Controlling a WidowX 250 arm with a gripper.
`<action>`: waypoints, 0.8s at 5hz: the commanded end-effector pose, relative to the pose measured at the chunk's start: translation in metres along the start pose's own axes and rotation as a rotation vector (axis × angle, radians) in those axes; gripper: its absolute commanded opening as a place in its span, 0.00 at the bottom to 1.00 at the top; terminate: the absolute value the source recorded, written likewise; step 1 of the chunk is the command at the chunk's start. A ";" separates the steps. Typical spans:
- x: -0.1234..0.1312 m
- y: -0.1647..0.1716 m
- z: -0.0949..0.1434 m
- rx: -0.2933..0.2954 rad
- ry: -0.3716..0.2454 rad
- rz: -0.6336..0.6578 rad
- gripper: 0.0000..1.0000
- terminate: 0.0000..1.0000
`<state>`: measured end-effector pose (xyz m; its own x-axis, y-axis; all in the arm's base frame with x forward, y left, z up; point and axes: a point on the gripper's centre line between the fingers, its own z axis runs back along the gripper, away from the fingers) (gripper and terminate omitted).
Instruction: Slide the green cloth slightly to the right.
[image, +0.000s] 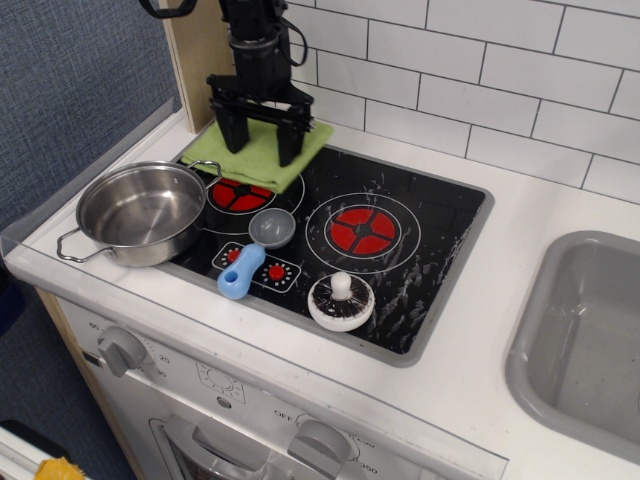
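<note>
The green cloth (255, 155) lies folded at the back left corner of the black stovetop (430, 250), partly over the back left burner ring. My black gripper (259, 148) stands upright over the cloth's middle with its two fingers spread apart. The fingertips (230, 138) reach down to the cloth's surface and seem to touch it. Nothing is held between the fingers.
A steel pot (140, 212) sits at the stove's left edge. A grey and blue scoop (255, 250) lies in front of the left burner, a mushroom toy (340, 301) at the front. A wooden panel (195, 50) and tiled wall stand behind. A grey sink (590, 340) is at the right.
</note>
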<state>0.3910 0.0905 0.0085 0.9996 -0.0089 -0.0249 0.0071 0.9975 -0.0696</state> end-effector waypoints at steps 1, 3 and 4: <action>0.002 -0.095 0.001 -0.074 -0.029 -0.155 1.00 0.00; 0.011 -0.118 -0.006 -0.053 -0.034 -0.189 1.00 0.00; 0.009 -0.116 -0.001 -0.040 -0.037 -0.168 1.00 0.00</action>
<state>0.4040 -0.0117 0.0106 0.9897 -0.1411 0.0232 0.1428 0.9840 -0.1064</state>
